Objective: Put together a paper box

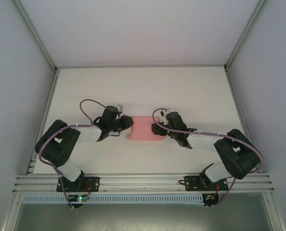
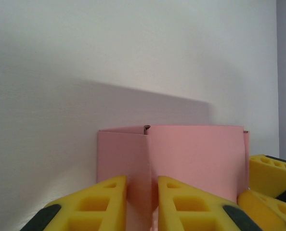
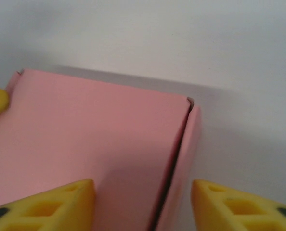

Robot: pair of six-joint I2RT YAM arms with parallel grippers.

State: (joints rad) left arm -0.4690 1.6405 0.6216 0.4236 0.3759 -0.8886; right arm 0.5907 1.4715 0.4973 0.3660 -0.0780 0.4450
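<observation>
Box [image 1: 144, 129] sits in the middle of the table [image 1: 143, 86] — left gripper [image 2: 142, 185], at its 9 o'clock, pinches it, narrow. Right gripper [image 3: 140, 187] at 3 o'clock straddles the flap [image 3: 184, 163], half-wide, not touching — close squarely and gently so the card tucks uncreased.

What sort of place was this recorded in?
Probably a lab robot test cell: white table, plain white walls and aluminium frame posts around it, left arm and right arm bolted to a rail.
</observation>
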